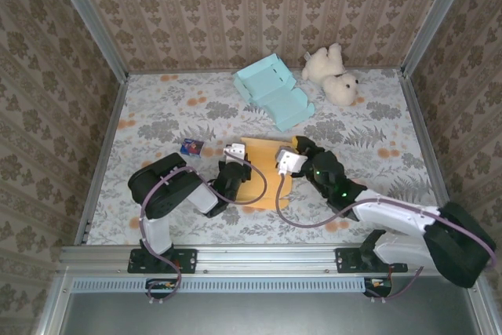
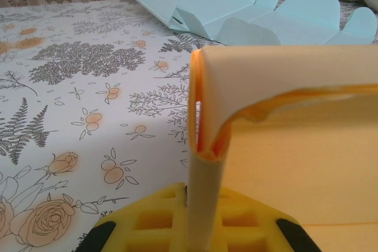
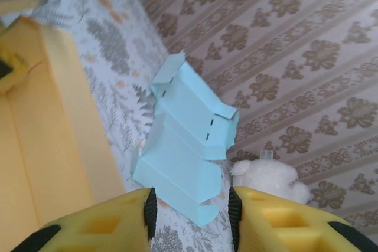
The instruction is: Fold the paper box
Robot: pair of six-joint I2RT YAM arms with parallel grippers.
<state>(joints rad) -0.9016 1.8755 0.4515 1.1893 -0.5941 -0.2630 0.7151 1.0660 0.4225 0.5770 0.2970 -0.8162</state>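
The orange paper box (image 1: 263,180) lies partly folded in the middle of the table, between my two grippers. My left gripper (image 1: 234,152) is at its left edge. In the left wrist view the yellow fingers (image 2: 159,219) are shut on an upright folded flap (image 2: 207,163) of the box, with the wide orange panel (image 2: 295,163) to the right. My right gripper (image 1: 287,161) hovers at the box's right edge. It (image 3: 192,216) stands open with nothing between its pads, and the orange box (image 3: 41,134) lies to its left.
A light blue unfolded paper box (image 1: 274,93) lies behind the orange one, seen as well from both wrists (image 2: 236,4) (image 3: 189,140). A white teddy bear (image 1: 333,73) sits at the back right. A small dark card (image 1: 192,147) lies left of the left gripper.
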